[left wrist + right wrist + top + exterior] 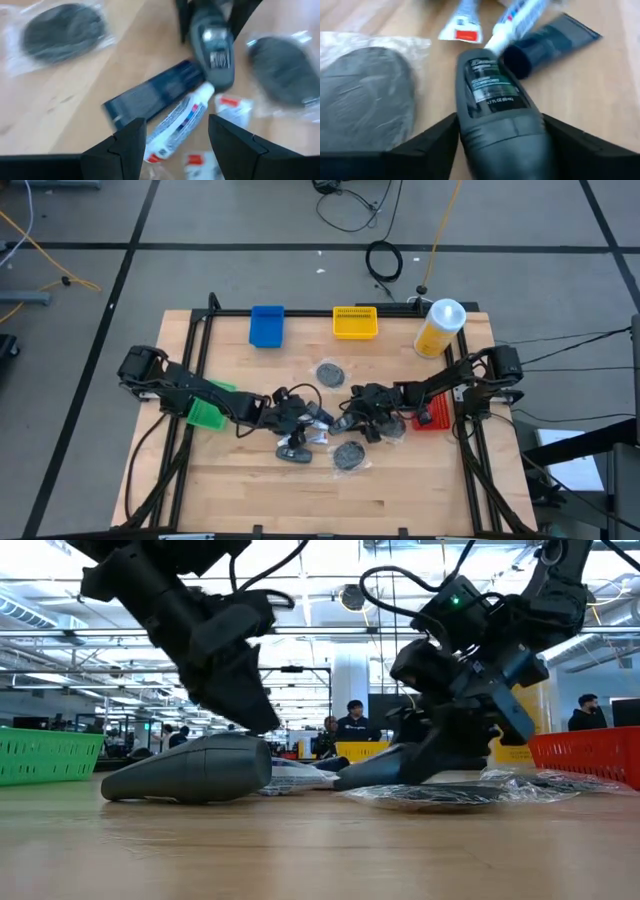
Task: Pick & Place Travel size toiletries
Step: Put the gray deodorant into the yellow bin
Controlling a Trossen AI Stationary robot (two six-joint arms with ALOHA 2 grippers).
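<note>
We're at the pick: right gripper point(495, 145) straddles the dark oblong plastic mini bottle point(492, 95) mid-table, fingers not visibly clamped. Left gripper point(175, 145) hovers open over the white tube point(182, 120). Next we need firm closure, then lift.

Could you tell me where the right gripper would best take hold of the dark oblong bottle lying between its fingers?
Probably across the wide rounded body of the dark oblong bottle, just below its label. It lies flat on the table, its long axis running straight ahead of the right gripper, whose fingers already flank that widest part. Coming from above, closing across the width, suits the pose; the narrower end tapers and might slip.
</note>
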